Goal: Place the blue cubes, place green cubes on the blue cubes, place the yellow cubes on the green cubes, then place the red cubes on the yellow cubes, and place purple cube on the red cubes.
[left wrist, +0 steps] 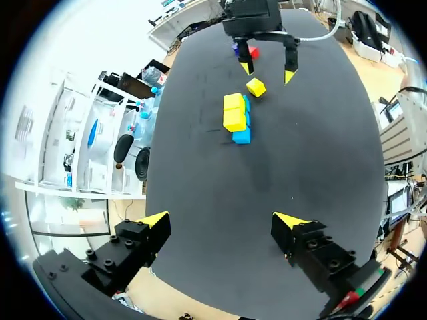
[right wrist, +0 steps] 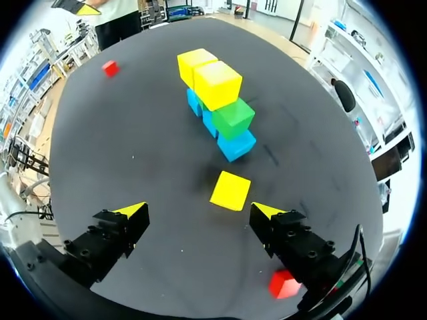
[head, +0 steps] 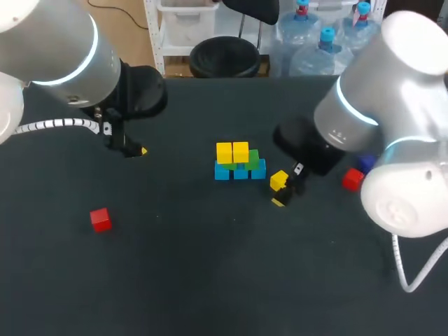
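Note:
The stack stands mid-table: a row of blue cubes (head: 240, 171), green cubes (head: 252, 157) on it, and two yellow cubes (head: 232, 152) on top. A loose yellow cube (head: 278, 180) sits skewed on the table just right of the stack. My right gripper (right wrist: 199, 209) is open, and that yellow cube (right wrist: 230, 190) lies just ahead of its fingers, untouched. My left gripper (left wrist: 222, 219) is open and empty at the far left, well away from the stack (left wrist: 235, 117). One red cube (head: 101, 219) lies at the left, another red cube (head: 353, 179) at the right beside a purple cube (head: 365, 163).
The right-hand red cube (right wrist: 285, 285) lies close beside my right gripper's finger. In the left wrist view my right gripper (left wrist: 267, 70) shows beyond the stack. The dark table (head: 210, 280) is bare at the front.

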Motion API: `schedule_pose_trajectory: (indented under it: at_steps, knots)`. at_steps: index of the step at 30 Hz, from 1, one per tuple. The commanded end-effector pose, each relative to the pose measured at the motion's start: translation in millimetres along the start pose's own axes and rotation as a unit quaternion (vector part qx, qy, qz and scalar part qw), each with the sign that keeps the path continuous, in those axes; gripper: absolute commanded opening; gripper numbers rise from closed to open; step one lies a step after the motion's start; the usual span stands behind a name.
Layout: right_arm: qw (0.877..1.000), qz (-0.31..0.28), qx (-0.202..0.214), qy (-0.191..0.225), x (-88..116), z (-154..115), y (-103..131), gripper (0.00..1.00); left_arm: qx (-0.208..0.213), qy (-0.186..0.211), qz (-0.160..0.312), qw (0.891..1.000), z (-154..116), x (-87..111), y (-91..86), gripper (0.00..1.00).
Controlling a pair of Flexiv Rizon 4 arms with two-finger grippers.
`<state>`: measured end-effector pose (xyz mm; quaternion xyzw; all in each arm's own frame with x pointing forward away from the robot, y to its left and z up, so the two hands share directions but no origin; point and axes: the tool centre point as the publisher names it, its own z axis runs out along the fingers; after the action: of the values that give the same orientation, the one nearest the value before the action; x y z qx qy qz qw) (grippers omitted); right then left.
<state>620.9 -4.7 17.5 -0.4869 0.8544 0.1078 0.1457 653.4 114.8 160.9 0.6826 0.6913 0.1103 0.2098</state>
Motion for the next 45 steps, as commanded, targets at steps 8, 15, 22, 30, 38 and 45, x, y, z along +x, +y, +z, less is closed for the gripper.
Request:
schedule_pose_trajectory:
  at_steps: [8, 15, 22, 30, 38, 45]
  knots:
    - [1.000, 0.012, -0.011, 0.015, -10.1, 23.8, -16.2, 1.00, 0.000, 0.002, -0.001, 1.000, 0.5, -0.8, 0.3, 1.00]
    - [1.000, 0.018, -0.004, 0.021, -17.6, 28.8, -28.4, 1.00, 0.000, 0.002, -0.001, 1.000, 0.5, -0.8, 0.3, 1.00]
    - [1.000, 0.018, 0.001, 0.023, -21.0, 28.2, -33.5, 1.00, 0.000, 0.002, -0.001, 1.000, 0.5, -0.8, 0.3, 1.00]
    - [0.999, 0.020, -0.003, 0.028, -15.7, 30.7, -32.7, 0.12, 0.000, 0.002, -0.001, 1.000, 0.5, -0.8, 0.3, 1.00]
    - [0.999, 0.022, -0.005, 0.030, -13.8, 29.9, -31.6, 0.00, 0.000, 0.002, -0.001, 1.000, 0.5, -0.8, 0.3, 1.00]
    - [0.999, 0.018, -0.007, 0.028, -9.2, 21.1, -30.2, 0.00, 0.000, 0.002, -0.001, 1.000, 0.5, -0.8, 0.3, 1.00]
